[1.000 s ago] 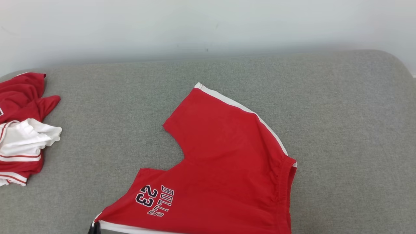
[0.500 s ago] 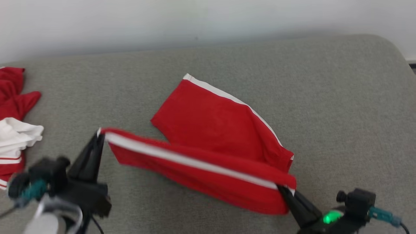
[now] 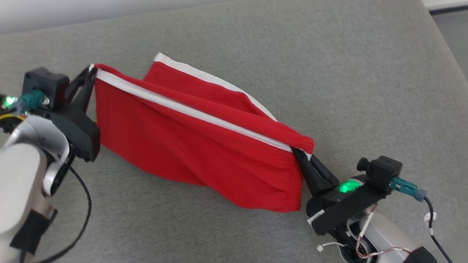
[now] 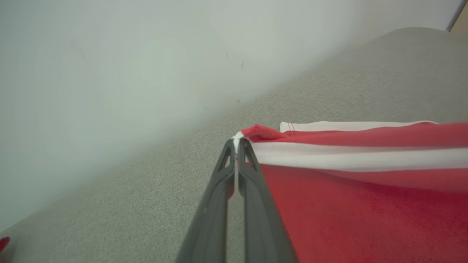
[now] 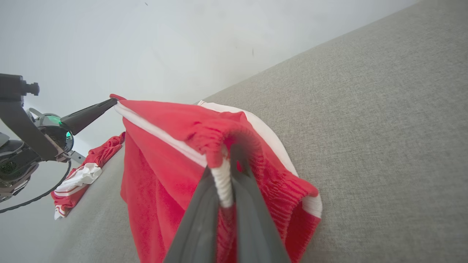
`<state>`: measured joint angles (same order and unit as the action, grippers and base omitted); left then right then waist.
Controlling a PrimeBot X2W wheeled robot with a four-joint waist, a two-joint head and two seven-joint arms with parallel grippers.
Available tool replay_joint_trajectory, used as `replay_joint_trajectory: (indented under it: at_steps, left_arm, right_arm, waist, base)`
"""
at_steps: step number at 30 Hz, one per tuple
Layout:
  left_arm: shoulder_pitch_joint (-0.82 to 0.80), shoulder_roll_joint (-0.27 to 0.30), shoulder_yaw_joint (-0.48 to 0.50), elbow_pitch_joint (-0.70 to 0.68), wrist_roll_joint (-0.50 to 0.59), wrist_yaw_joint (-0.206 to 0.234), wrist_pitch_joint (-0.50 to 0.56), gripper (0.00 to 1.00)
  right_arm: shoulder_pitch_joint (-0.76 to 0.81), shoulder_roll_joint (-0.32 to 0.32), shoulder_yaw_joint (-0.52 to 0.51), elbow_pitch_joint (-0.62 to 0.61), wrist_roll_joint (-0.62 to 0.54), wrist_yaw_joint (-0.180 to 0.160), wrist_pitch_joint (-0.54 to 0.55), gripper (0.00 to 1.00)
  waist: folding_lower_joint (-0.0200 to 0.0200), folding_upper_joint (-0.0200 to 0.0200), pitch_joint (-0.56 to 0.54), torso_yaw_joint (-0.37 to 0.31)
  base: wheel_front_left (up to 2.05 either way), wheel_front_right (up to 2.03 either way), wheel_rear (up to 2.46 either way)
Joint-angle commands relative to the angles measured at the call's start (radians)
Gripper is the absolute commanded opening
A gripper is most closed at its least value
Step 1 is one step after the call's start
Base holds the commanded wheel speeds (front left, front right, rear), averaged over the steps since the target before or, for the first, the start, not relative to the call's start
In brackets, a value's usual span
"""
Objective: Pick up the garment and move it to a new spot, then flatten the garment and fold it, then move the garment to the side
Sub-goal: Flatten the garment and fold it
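Two grippers, one red garment (image 3: 190, 153), a hold at each end! The left gripper (image 3: 91, 70) is clamped tight on a hem corner, right where the white side stripe (image 3: 190, 109) ends. The right gripper (image 3: 297, 151) is pinched closed on the ribbed elastic waistband (image 5: 237, 140). Between them the top edge runs taut and raised, and the cloth below droops to the grey padded surface (image 3: 347, 73). Behind that hanging layer the other leg lies flat, with a white stripe along its far edge. In the right wrist view, a crumpled pile of red and white clothes (image 5: 78, 177) sits well apart, beyond the left gripper, near the pale wall (image 4: 109, 73).
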<state>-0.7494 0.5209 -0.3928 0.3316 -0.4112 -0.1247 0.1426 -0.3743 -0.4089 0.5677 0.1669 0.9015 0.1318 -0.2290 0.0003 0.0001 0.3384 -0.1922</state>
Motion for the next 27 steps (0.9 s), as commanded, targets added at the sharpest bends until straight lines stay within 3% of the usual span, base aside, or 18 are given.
replay_joint_trajectory:
  at_steps: [1, 11, 18, 19, 20, 27]
  left_arm:
    - [-0.034, 0.012, -0.01, 0.024, 0.013, -0.004, 0.0, 0.0]
    - [-0.229, 0.044, -0.13, 0.201, 0.012, -0.004, -0.024, 0.0]
    - [-0.303, 0.032, -0.217, 0.302, -0.016, -0.004, -0.056, 0.0]
    - [-0.306, 0.029, -0.225, 0.32, -0.018, -0.004, -0.064, 0.35]
    - [-0.306, 0.025, -0.235, 0.335, -0.017, -0.004, -0.075, 0.96]
    - [-0.283, 0.006, -0.255, 0.405, -0.053, -0.004, -0.156, 1.0]
  right_arm:
    - [-0.022, 0.014, 0.008, 0.014, -0.01, -0.002, -0.007, 0.0]
    - [-0.119, 0.078, 0.043, 0.076, -0.017, -0.002, -0.031, 0.0]
    - [-0.145, 0.106, 0.074, 0.116, -0.033, -0.002, -0.035, 0.0]
    - [-0.149, 0.105, 0.078, 0.118, -0.037, -0.002, -0.035, 0.47]
    - [-0.151, 0.102, 0.08, 0.116, -0.043, -0.002, -0.036, 1.0]
    - [-0.105, 0.069, 0.056, 0.075, -0.102, -0.002, -0.037, 1.0]
  waist:
    - [-0.0003, -0.0001, 0.08, -0.079]
    - [-0.0003, -0.0001, 0.139, -0.14]
    - [-0.0003, -0.0001, 0.142, -0.148]
    - [-0.0003, -0.0001, 0.137, -0.148]
    - [-0.0003, -0.0001, 0.129, -0.146]
    - [-0.0003, -0.0001, 0.064, -0.132]
  base:
    - [0.0, 0.0, 0.0]
    - [0.0, 0.0, 0.0]
    - [0.0, 0.0, 0.0]
    - [0.0, 0.0, 0.0]
    - [0.0, 0.0, 0.0]
    - [0.0, 0.0, 0.0]
